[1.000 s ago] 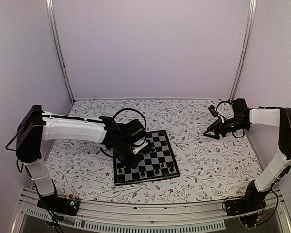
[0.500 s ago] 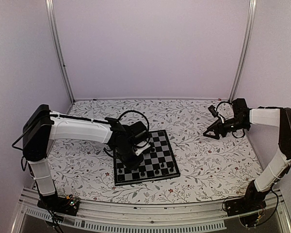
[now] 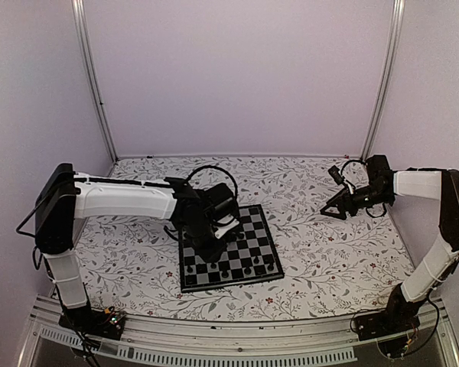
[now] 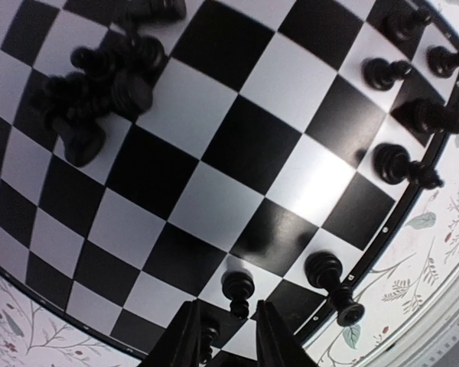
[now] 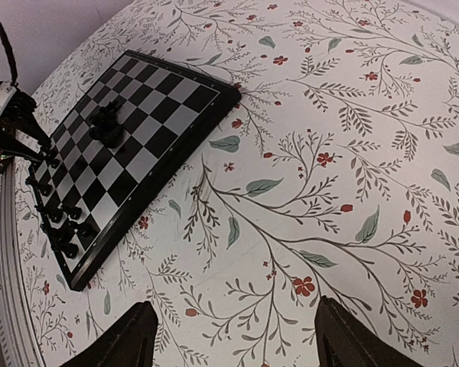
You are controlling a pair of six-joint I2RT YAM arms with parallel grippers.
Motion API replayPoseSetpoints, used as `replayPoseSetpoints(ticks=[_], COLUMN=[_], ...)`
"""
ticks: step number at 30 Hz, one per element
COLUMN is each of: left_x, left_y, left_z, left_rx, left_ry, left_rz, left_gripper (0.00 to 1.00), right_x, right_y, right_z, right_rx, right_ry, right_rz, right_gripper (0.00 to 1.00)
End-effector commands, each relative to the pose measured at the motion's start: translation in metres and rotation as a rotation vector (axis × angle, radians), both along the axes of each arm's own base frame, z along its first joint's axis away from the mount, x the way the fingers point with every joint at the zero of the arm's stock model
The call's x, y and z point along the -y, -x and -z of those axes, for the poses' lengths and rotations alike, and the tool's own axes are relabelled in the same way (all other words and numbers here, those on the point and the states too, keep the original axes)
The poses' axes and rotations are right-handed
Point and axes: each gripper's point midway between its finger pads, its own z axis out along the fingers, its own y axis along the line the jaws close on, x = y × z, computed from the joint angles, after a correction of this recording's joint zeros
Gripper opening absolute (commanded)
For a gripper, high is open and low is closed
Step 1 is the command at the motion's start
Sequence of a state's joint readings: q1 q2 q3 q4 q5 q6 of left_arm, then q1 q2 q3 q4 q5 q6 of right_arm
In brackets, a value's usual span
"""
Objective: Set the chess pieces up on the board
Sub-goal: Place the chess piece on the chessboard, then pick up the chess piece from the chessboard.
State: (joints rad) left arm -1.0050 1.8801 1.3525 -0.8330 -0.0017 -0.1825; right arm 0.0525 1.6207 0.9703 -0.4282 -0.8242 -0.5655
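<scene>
The board [image 3: 249, 237] lies mid-table, with black chess pieces [image 3: 237, 270] standing along its near edge. My left gripper [image 3: 216, 248] hangs low over the board's near left part. In the left wrist view the gripper [image 4: 228, 336] is slightly open, with a standing pawn [image 4: 237, 289] between the fingers and gaps on both sides. More pieces [image 4: 398, 164] line the board's edge, and a heap of pieces [image 4: 99, 84] lies on the squares. My right gripper [image 3: 329, 210] is wide open and empty over the floral cover, far right; it also shows in the right wrist view [image 5: 233, 336].
The floral table cover [image 5: 314, 176] surrounds the board [image 5: 149, 115]. The piece heap [image 5: 107, 126] and the edge row [image 5: 57, 218] also show in the right wrist view. A black cable loops above the left wrist [image 3: 206, 172]. Enclosure walls stand on three sides.
My left arm has shifted a little to the right but its gripper has stayed at nearly the same place over the board. The right arm has not moved.
</scene>
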Motion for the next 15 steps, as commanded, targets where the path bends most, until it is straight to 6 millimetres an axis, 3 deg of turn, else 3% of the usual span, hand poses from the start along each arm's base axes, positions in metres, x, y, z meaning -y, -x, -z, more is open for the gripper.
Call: replayPoseSetpoints(ticks=[1,6,15], left_x=[0.016,0.018,0.025], left_y=[-0.029,-0.070,-0.115], left_z=[-0.045,-0.049,-0.027], left_rx=[0.126,0.171,0.180], left_ry=[0.084,0.096,0.064], left_rz=[-0.019,-0.127,-0.197], left_gripper=[0.28,0.27,0.24], right_x=[-0.003,-0.004,-0.002], right_y=[-0.003,-0.003,-0.003], right_z=[-0.004,-0.004,-0.002], right_rx=[0.007,0.007,0.003], right_ry=[-0.006,-0.003,0.005], right_rz=[-0.016,-0.017,-0.017], right_gripper=[0.74,0.74,0.74])
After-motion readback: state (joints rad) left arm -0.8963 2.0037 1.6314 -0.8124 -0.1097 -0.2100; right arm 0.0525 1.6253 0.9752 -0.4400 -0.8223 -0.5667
